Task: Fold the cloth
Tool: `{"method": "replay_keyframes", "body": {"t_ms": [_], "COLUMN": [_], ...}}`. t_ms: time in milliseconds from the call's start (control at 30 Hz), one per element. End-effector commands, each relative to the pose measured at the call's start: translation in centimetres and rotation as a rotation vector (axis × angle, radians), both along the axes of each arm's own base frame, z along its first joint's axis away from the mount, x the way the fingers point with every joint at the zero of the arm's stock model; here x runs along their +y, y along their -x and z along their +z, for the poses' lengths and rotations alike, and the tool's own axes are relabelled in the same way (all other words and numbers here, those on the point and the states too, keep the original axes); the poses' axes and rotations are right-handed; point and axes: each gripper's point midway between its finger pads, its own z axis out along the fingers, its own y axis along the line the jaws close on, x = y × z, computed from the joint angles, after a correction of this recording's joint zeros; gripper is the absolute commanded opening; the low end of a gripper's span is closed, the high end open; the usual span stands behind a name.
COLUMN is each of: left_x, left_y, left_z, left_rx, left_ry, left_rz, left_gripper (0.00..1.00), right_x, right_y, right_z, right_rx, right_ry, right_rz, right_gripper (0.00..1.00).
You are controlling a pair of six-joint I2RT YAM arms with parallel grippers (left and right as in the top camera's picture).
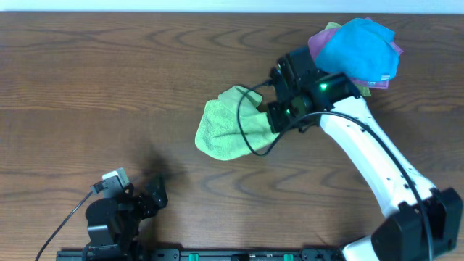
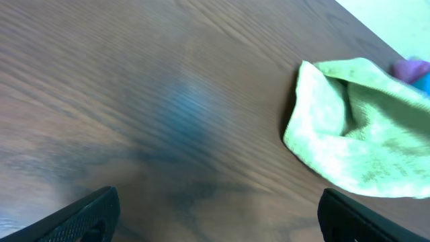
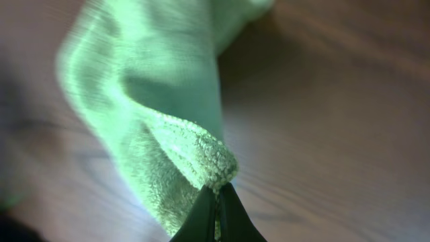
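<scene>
Two arms are reaching over a dark wood-grain table (image 1: 109, 87), and only one of them is touching anything. The right gripper (image 3: 216, 202) is pinching a hemmed corner of the cloth (image 1: 225, 130) between tightly closed fingertips. In the right wrist view the stitched edge is bunching just above the tips, and the rest of the pale green terry is hanging away from them toward the tabletop, blurred. From overhead, the cloth is lying crumpled a little right of the table's centre. Its right side is rising up under the right wrist and its rounded left part is resting on the wood. It is sitting in loose folds rather than flat, and a black cable from the right arm is looping across it in that view.

The left gripper (image 1: 154, 194) is hanging above the near left part of the table, well apart from the cloth, with its jaws standing wide and nothing between them. In the left wrist view both dark fingers (image 2: 94, 212) are showing at the bottom corners with bare wood between them. The cloth is appearing at the upper right, folded over on itself.

A bright blue cloth (image 1: 362, 47) is sitting in a heap at the far right, on top of a purple cloth (image 1: 317, 43) whose edges are peeking out around it. That pile is lying just beyond the right wrist, apart from the green one.
</scene>
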Motion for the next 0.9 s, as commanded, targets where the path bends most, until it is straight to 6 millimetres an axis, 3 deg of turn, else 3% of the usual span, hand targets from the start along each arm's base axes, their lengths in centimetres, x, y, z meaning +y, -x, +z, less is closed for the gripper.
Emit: {"method": "replay_keyframes", "body": {"t_ms": [0, 133, 167, 233, 300, 367, 433, 600, 867], "left_x": [-1.2, -1.3, -1.4, -1.7, -1.8, -1.8, -1.9, -1.9, -1.9], "left_y": [0.4, 1.2, 1.4, 1.7, 1.6, 1.6, 1.7, 1.6, 1.6], "left_z": [-0.3, -1.4, -1.7, -1.8, -1.7, -1.7, -1.7, -1.7, -1.7], "left_rx": [0.016, 0.084, 0.101, 0.112, 0.109, 0.108, 0.109, 0.108, 0.108], "left_ry": [0.054, 0.105, 0.112, 0.125, 0.129, 0.129, 0.133, 0.133, 0.13], "left_rz": [-0.047, -0.014, -0.015, -0.031, -0.036, -0.037, -0.043, -0.043, -0.045], "left_gripper": [0.96, 0.96, 0.96, 0.96, 0.96, 0.96, 0.96, 0.96, 0.96], "right_x": [-3.1, -6.0, -6.7, -7.6, -7.8, -7.4, -5.1, 0.3, 6.3], "right_y": [0.9, 1.9, 2.2, 2.2, 1.9, 1.1, -0.3, -2.9, -6.2], "right_z": [-2.8, -5.5, -5.9, -6.2, -6.0, -5.4, -4.3, -2.9, -5.6], "right_rx": [0.046, 0.068, 0.067, 0.052, 0.031, -0.014, -0.092, -0.242, -0.337], "right_ry": [0.087, 0.2, 0.232, 0.276, 0.291, 0.27, 0.186, 0.031, 0.018], "right_rz": [-0.145, -0.288, -0.318, -0.338, -0.331, -0.284, -0.143, 0.041, 0.217], "right_gripper": [0.02, 0.02, 0.07, 0.27, 0.54, 0.66, 0.7, 0.66, 0.65]}}
